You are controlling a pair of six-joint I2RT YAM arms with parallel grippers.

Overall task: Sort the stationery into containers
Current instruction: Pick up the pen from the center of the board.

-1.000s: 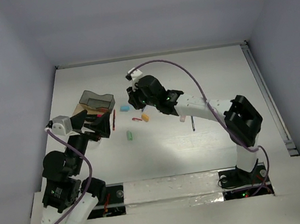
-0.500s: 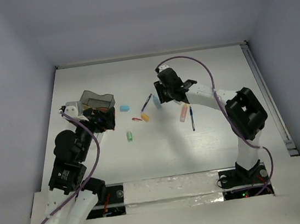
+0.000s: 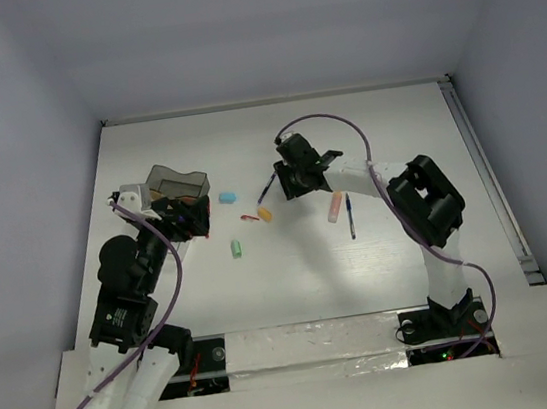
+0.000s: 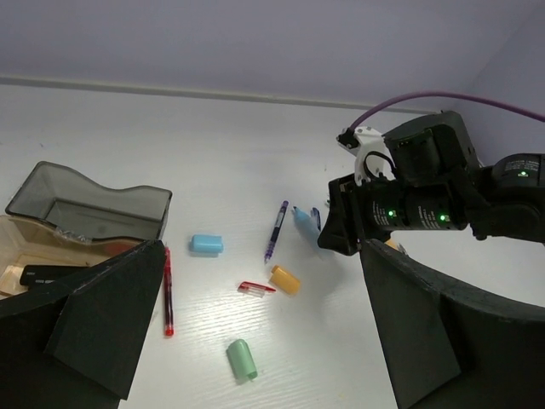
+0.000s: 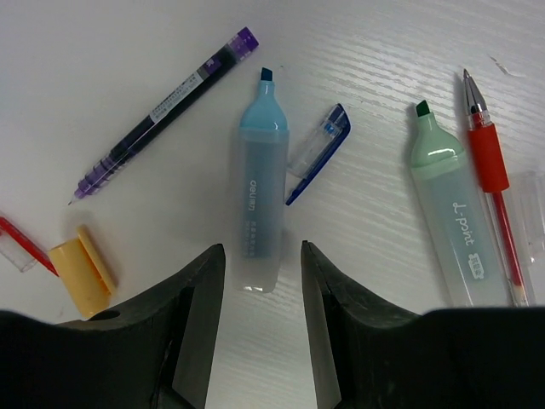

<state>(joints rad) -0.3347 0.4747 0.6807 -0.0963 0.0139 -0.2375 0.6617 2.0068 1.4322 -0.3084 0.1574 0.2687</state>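
While right gripper (image 5: 262, 249) straddles pale-blue highlighter (image 5: 260, 187) half-open, nothing gripped, barrel is judged light, rigid, slick; mid-barrel hold advised. Left gripper (image 4: 261, 249) wide open, empty.

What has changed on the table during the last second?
The right end effector shifted right and now stands open astride the pale-blue highlighter. The left end effector, open, moved closer to the containers. No grip or release is visible. The mint cap, orange cap and peach highlighter stayed put.
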